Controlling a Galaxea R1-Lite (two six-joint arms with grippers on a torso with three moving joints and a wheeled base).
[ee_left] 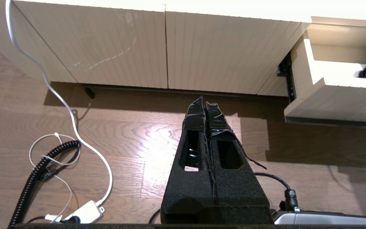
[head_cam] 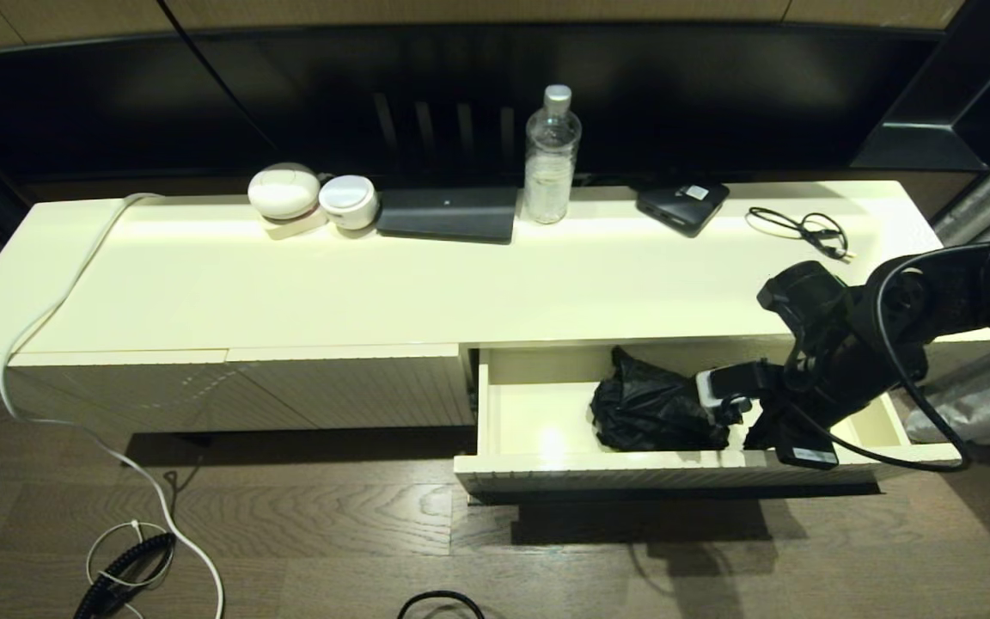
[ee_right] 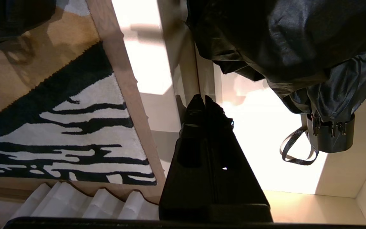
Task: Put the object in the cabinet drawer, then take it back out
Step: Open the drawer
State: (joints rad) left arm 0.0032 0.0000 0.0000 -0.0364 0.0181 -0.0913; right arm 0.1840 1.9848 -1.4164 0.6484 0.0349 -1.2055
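Umbrella (head_cam: pixel 650 408) lying loose in open drawer (head_cam: pixel 546 468); right gripper (ee_right: pixel 206 100) beside it, fingers pressed together, empty. Left gripper (ee_left: pixel 206 105) parked over floor, fingers together.

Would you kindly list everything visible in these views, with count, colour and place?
umbrella: 1, black, lying in the open drawer
cabinet drawer: 1, cream-white, pulled out at the cabinet's right
cabinet top: 1, cream-white, below the dark screen
water bottle: 1, clear with white cap, back centre of the top
round devices: 2, white, back left of the top
flat slab: 1, dark grey, left of the bottle
flat box: 1, black with white sticker, right of the bottle
cable coil: 1, black, back right of the top
white cord: 1, from the top down to the floor
right gripper: 1, black, shut, inside the drawer beside the umbrella
left gripper: 1, black, shut, above the floor before the cabinet doors
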